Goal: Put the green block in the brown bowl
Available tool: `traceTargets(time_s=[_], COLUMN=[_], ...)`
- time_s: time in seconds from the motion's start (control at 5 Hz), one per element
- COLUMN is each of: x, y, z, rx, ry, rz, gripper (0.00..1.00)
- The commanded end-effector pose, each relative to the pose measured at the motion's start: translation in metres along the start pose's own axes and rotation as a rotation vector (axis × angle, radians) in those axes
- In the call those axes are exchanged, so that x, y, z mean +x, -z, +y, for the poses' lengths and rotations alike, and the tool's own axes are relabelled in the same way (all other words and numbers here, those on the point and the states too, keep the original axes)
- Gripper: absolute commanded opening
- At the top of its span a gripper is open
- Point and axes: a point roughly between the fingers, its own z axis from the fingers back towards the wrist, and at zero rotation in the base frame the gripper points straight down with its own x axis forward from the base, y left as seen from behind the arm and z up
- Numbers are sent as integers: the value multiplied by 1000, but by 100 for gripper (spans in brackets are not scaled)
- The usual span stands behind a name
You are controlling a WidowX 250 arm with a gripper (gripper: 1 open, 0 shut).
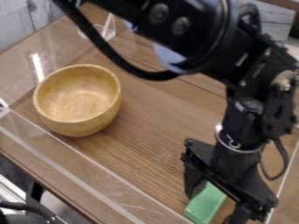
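Camera view showed us the claw (219, 194) wide open, straddling the green block (207, 206) — its long axis running diagonally between the fingers.

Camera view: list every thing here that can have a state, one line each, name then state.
brown bowl: upright on the table, empty.
green block: lying flat on the table near the front edge, not lifted, partly hidden by the gripper.
gripper: pointing down over the block, fingers open, one on each side of the block; contact cannot be told.
table: wooden, ringed by a clear low wall.
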Motion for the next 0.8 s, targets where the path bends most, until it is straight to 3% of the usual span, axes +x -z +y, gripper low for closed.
traceTargets(time_s=[0.0, 0.6], x=[10, 20], y=[-15, -9], z=[3, 13], rx=[-38, -77], ry=[-19, -62], rz=[-75, -101], gripper=[100, 100])
